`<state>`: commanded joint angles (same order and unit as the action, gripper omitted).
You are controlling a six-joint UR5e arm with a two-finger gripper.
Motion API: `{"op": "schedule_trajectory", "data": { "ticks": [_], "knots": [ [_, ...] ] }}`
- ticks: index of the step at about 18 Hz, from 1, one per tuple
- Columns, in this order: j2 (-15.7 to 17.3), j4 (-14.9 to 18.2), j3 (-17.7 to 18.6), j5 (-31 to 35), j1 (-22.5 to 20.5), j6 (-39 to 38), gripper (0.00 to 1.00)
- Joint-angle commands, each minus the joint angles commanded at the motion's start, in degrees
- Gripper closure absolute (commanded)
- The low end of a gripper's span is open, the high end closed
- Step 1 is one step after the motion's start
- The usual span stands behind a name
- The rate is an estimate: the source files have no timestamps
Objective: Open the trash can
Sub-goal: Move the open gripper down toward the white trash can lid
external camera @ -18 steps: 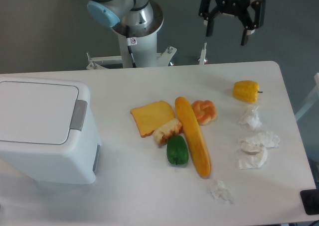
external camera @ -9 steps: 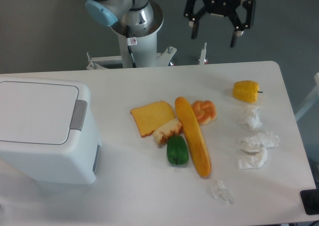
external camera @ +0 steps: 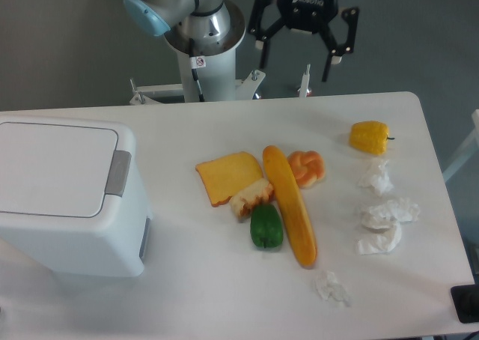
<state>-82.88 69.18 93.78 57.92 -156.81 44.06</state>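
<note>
Trash can (external camera: 63, 194) lid down; tool (external camera: 294, 61) high above table rear, fingers apart

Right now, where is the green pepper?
The green pepper lies mid-table, just left of the long yellow baguette and below the cut bread piece.

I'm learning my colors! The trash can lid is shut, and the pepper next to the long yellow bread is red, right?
Not quite. The pepper beside the long yellow bread is green, as the camera view shows. The trash can lid is shut, as you said.
</note>
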Motion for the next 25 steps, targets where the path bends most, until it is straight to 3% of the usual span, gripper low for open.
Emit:
{"op": "schedule_trajectory", "data": {
  "ticks": [7,15,19,25],
  "knots": [
    [-3.3,-4.8,-0.3,0.0,6.1,-10.8,0.00],
    [-10.5,-5.4,-6.1,0.0,12.5,-16.9,0.00],
    [-12.0,-8.0,-6.2,0.0,14.2,-20.1,0.00],
    [-12.7,-8.4,-6.0,0.0,15.4,-25.0,0.00]
  ]
}}
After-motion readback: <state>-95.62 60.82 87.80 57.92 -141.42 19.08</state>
